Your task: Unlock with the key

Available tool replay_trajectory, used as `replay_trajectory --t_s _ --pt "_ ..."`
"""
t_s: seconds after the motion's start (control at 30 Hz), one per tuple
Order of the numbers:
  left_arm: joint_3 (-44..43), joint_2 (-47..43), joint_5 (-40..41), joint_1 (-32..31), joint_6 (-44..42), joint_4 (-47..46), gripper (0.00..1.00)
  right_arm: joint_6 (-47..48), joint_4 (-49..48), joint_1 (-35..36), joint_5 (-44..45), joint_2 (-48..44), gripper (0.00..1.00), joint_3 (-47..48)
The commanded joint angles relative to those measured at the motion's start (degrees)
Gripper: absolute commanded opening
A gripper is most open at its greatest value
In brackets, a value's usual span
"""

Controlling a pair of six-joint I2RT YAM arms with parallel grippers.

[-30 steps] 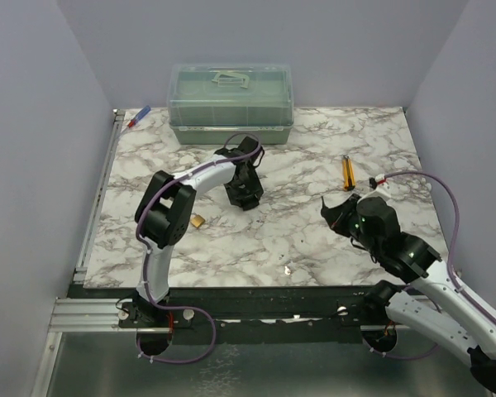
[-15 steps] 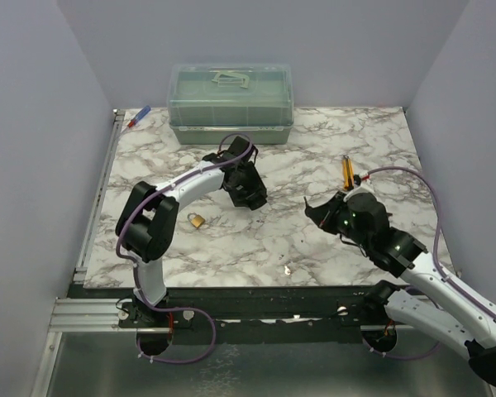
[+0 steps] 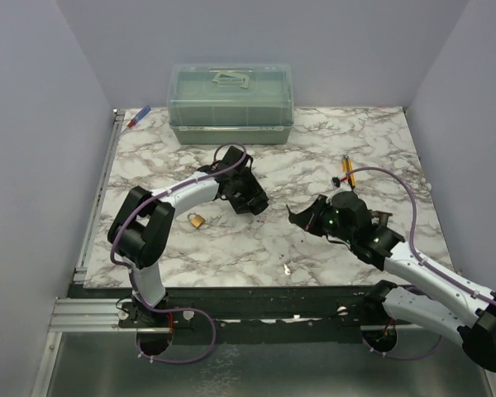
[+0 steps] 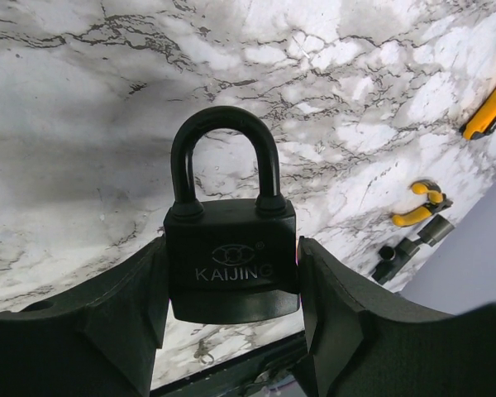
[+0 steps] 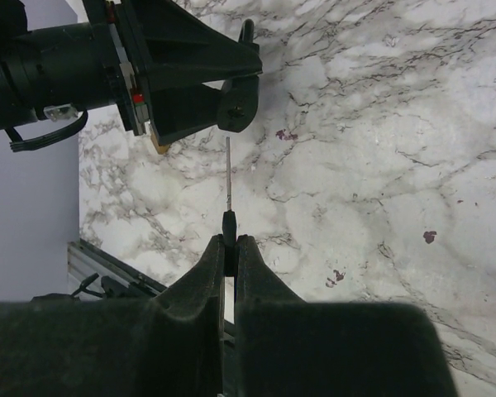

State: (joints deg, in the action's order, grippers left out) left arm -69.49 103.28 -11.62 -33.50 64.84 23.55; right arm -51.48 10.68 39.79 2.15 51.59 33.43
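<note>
Since the earlier frames the right gripper (image 3: 295,217) has been carried leftward over the table (image 3: 256,248) toward the left gripper (image 3: 252,201). The left arm's elbow has been swung out to the left, so the brass padlock (image 3: 197,220) is now fully uncovered.

The key (image 5: 229,222) is pinched by its black head between the right fingers (image 5: 202,273), which are closed almost together on it. Its thin blade is pointed away from the wrist, toward the black padlock (image 4: 231,263). That padlock is clamped by its body between the left fingers (image 4: 132,306), which are held at a middling spread. Its shackle is seated in the body and stands clear of the fingertips. In the top view a strip of bare marble is seen between the two grippers, so key and padlock are near but apart.

One container is seen: a translucent green box (image 3: 231,103), lid on, set at the far edge. A pale shape is made out through the lid, but what it is cannot be told.

A blue-and-red pen (image 3: 139,117) is found at the far left corner and a yellow-and-black tool (image 3: 347,169) right of centre. A small pale object (image 3: 288,269) lies close to the near edge. The table is shut in by walls at the left, far and right sides. Open marble is left along the front and at the far right.
</note>
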Motion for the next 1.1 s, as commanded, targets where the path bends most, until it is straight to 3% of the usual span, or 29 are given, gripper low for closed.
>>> replay_trajectory --t_s 0.0,1.07 --pt "1.5 -4.2 -1.5 -0.2 5.0 -6.8 0.00 -1.4 -5.1 0.2 -4.0 2.5 0.00 -1.0" --pt "3.7 0.7 -5.0 -0.3 5.7 -11.8 0.00 -1.1 -26.1 0.9 -9.1 22.9 0.00 -4.8"
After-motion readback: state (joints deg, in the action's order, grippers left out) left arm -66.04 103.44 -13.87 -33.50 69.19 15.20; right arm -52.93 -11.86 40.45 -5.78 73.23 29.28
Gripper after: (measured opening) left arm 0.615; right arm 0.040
